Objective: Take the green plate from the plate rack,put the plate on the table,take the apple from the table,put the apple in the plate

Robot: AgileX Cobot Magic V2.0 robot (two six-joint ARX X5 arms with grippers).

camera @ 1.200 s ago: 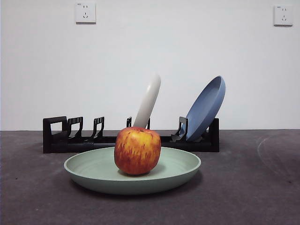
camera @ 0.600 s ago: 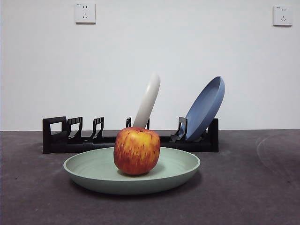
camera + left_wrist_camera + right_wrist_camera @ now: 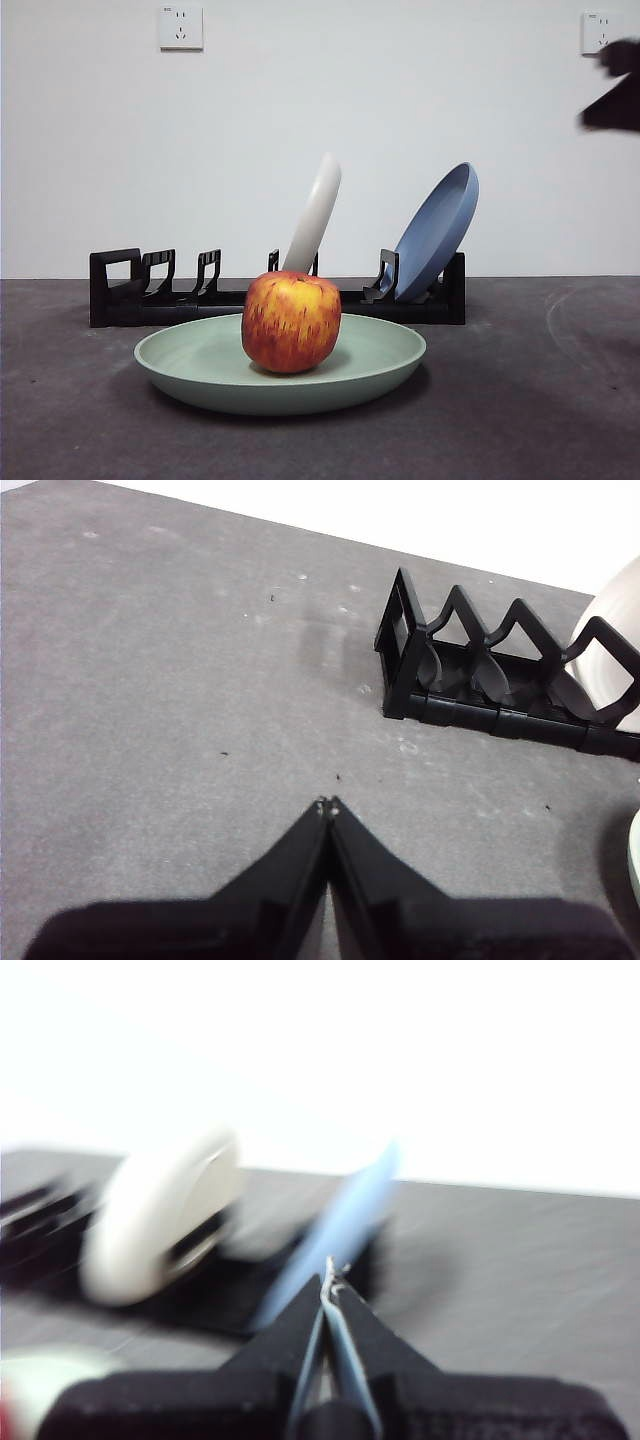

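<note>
The green plate (image 3: 280, 372) lies flat on the dark grey table (image 3: 540, 400) in front of the black plate rack (image 3: 130, 290). The red and yellow apple (image 3: 291, 322) rests upright in the middle of the plate. My left gripper (image 3: 327, 807) is shut on nothing, low over bare table beside the rack's handle end (image 3: 405, 645). My right gripper (image 3: 331, 1278) is shut and empty; its view is blurred. A dark arm tip (image 3: 615, 95) shows at the top right of the front view.
In the rack a cream-white plate (image 3: 315, 215) and a blue plate (image 3: 438, 230) lean to the right. The white plate (image 3: 160, 1215) and blue plate (image 3: 330, 1235) appear blurred in the right wrist view. Two wall sockets sit high on the white wall.
A dark arm tip has come into the front view at the top right edge. The plate, apple and rack have not moved.
</note>
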